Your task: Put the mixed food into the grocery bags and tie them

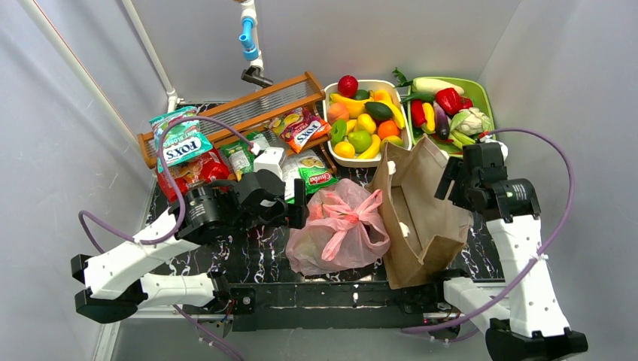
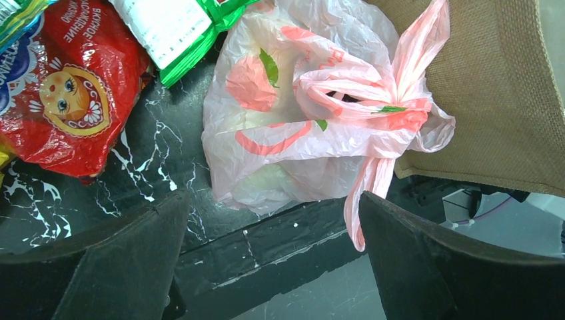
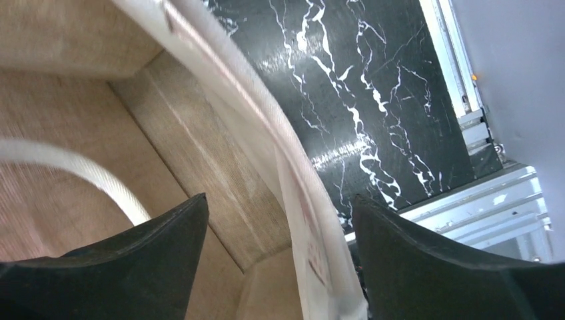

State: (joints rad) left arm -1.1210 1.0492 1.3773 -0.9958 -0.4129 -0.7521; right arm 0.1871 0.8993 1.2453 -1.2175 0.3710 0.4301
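Desk (image 1: 259, 256), black with white veining, carries both bags side by side just ahead of the arm bases. The pink bag (image 1: 338, 229) lies at the centre, translucent and printed with roses. Its loop handles (image 2: 373, 100) are drawn together into a knot on top, and a pale bulk shows through the film (contents not identifiable). Its right side touches the brown paper bag (image 1: 421, 218), which leans with its mouth open toward the overhead camera.

The left tool (image 1: 297, 203) sits well above the desk, just left of the pink bag. In the wrist view, the left tool (image 2: 271, 195) has its jaws spread wide, nothing is between them, and the bag lies beyond the tips.

The right tool (image 1: 451, 180) is at the far right edge of the paper bag. From its own wrist camera, the right tool (image 3: 278, 199) also has its jaws wide apart. They straddle the bag's rim, one finger over the interior and one over the desk, and neither presses the paper. A white handle (image 3: 86, 173) curves inside the bag.

Snack packets (image 1: 192, 158) lie piled at the left, against and on a wooden rack (image 1: 233, 113). Among them, a red packet (image 2: 66, 87) lies just beside the pink bag. Toy fruits (image 1: 365, 124) fill the white basket (image 1: 328, 113) at the back. Toy vegetables (image 1: 448, 109) fill the green tray (image 1: 486, 94) beside it.
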